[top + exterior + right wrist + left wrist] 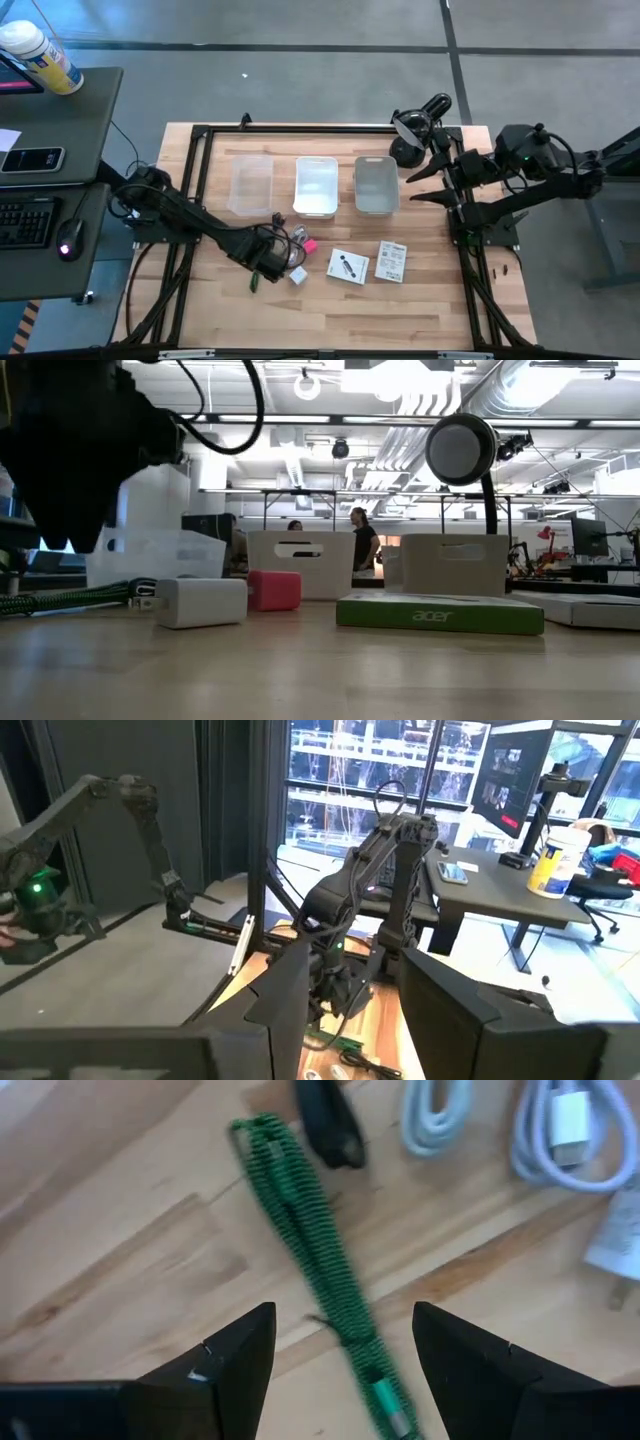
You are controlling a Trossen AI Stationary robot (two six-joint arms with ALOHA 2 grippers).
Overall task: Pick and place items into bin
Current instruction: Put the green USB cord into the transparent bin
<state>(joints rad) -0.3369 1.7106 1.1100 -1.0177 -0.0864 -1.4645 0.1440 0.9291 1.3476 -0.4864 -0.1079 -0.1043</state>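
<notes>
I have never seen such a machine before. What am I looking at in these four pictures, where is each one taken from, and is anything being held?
This is a robot with two dark arms at a wooden table. Each arm ends in a two-finger gripper. One picture looks straight down from above, one looks level across the tabletop, and the other two come from cameras on the arms' wrists.

At the back of the table stand three bins. In front lie small items: a coiled green cable, a pink piece, a white cube and two flat printed boxes.

The left gripper hangs open right above the green cable, one finger on each side, holding nothing. The right gripper waits open, off to the table's right side, also empty.
</notes>
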